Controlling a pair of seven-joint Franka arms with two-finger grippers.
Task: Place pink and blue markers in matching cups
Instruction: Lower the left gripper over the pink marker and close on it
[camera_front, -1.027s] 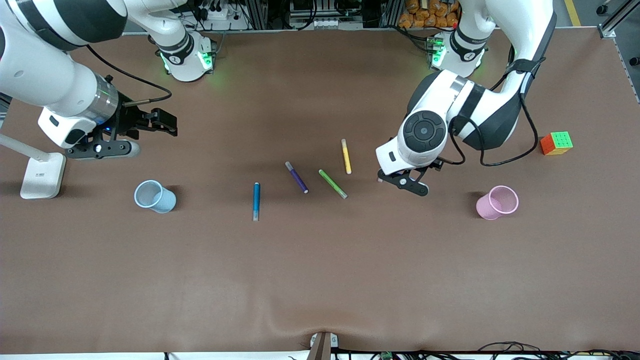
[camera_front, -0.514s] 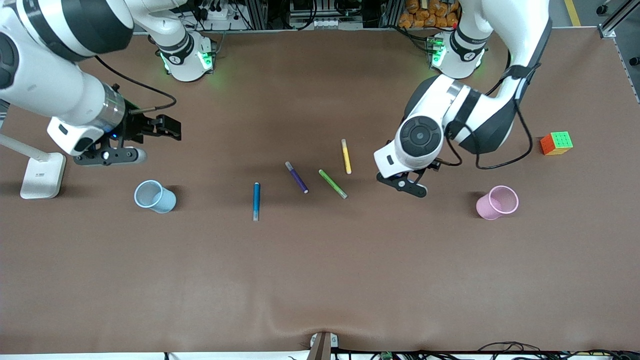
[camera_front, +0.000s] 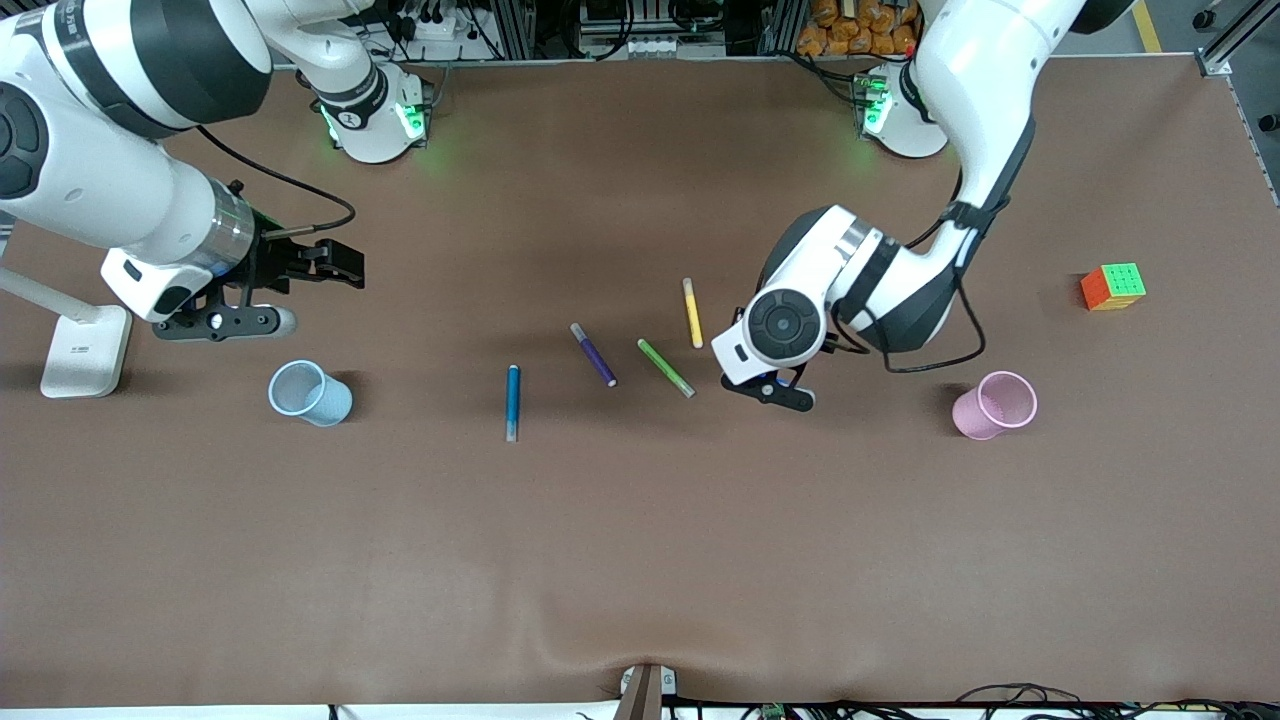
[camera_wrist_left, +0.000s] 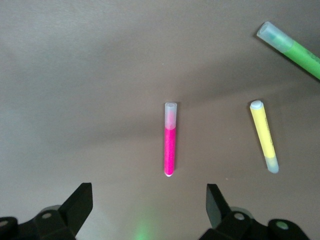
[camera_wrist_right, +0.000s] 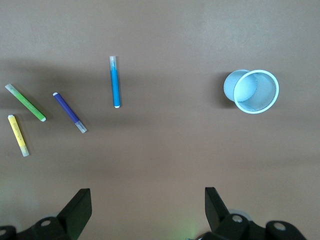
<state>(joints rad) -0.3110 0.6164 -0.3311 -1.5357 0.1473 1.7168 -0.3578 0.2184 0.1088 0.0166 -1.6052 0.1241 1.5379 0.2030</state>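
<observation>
**Both grippers open & empty, markers on the table**

My left gripper (camera_wrist_left: 145, 210) hangs over the pink marker (camera_wrist_left: 170, 140), fingers spread wide w/ nothing between them. Pink marker lies flat on the table (camera_front: 640, 560), pale cap end pointing away from my fingers in the left wrist view. In the front view it's hidden under my left arm's wrist, so I can't place it there exactly; the wrist sits between the green pen (camera_front: 666, 367) and the pink cup (camera_front: 994, 404). Yellow pen (camera_wrist_left: 264, 136) lies near the pink marker, not touching; green pen's capped end pokes in at that view's corner.

My right gripper (camera_wrist_right: 145, 212) is up over the table toward the right arm's end, above a spot farther from the front camera than the blue cup (camera_front: 309, 392). Fingers apart, holding nothing. This arm waits.

Blue marker (camera_front: 513, 402) lies flat, btw. the blue cup and the purple pen (camera_front: 593, 354), much nearer the pen, grey end toward the front camera. Well apart from both cups. Blue cup stands upright, near a white lamp base (camera_front: 85, 350). Pink cup stands upright toward the left arm's end. I can't see anything inside either cup.

Purple, green & yellow pens lie in a loose row btw. the blue marker and my left wrist, none touching. A colour cube (camera_front: 1113, 286) sits farther from the front camera than the pink cup, near the table edge.
</observation>
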